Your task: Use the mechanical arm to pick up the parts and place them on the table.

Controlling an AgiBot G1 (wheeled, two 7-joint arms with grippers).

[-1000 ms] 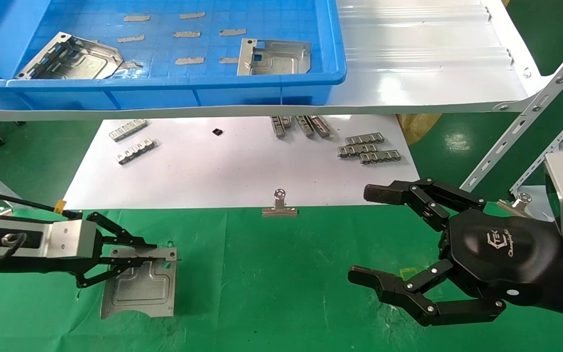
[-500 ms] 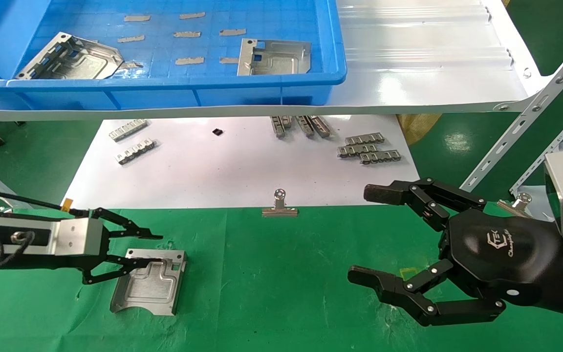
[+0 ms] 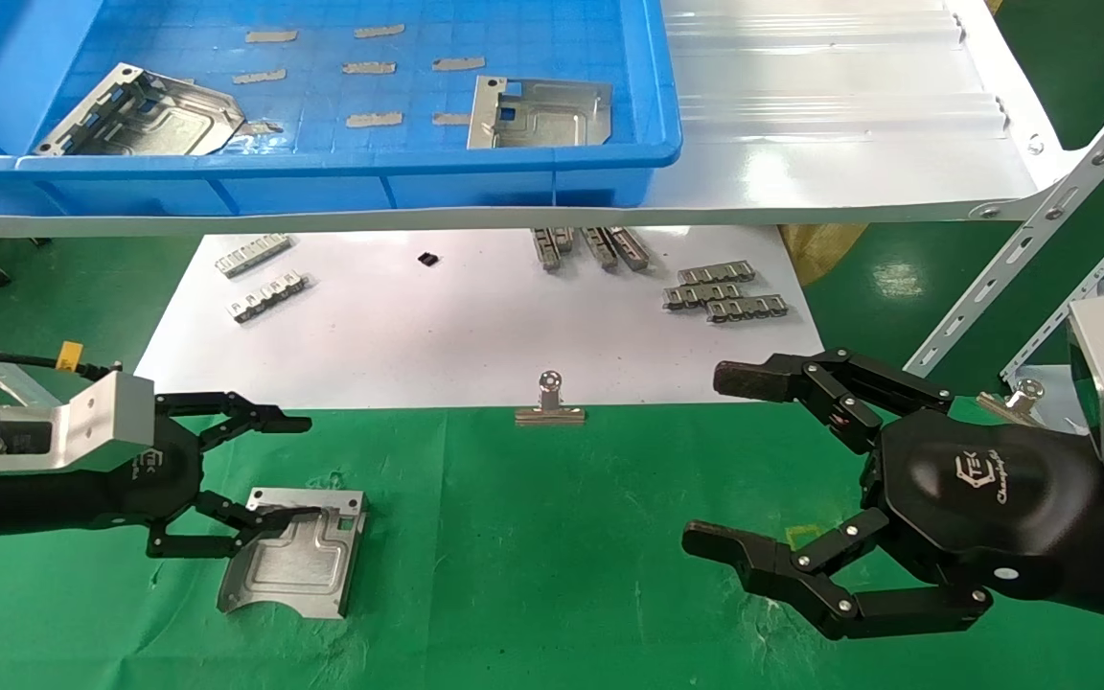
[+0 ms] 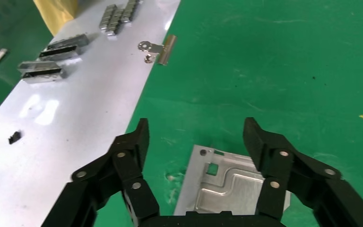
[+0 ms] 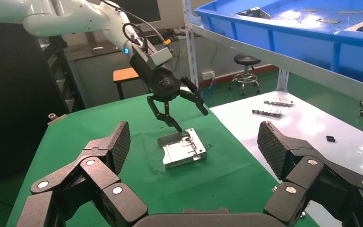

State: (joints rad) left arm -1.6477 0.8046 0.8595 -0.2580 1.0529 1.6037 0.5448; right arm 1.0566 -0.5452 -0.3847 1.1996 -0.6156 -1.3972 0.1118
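Observation:
One silvery part (image 3: pixel 293 565) lies flat on the green table (image 3: pixel 562 556), also seen in the left wrist view (image 4: pixel 231 187) and the right wrist view (image 5: pixel 182 150). My left gripper (image 3: pixel 279 470) hovers open just left of it, holding nothing, with one fingertip (image 3: pixel 269 522) close over the plate's edge. The same gripper (image 4: pixel 196 130) shows with jaws spread wide, and appears farther off (image 5: pixel 189 118) above the plate. Two more parts (image 3: pixel 145 115) (image 3: pixel 538 113) lie in the blue tray. My right gripper (image 3: pixel 720 460) (image 5: pixel 194 142) stands open and empty over the table's right side.
The blue tray (image 3: pixel 322 163) sits on a white shelf above the table. A white board (image 3: pixel 437 335) carries small comb-like strips (image 3: pixel 724 292) (image 3: pixel 260 278). A silver binder clip (image 3: pixel 549 402) holds the board's front edge. Slotted shelf struts (image 3: pixel 1041 211) slant at right.
My left gripper has let go of the part, opened wide, rolled its wrist and risen a little. The part slid slightly right and now rests on the cloth. The right arm stayed still.

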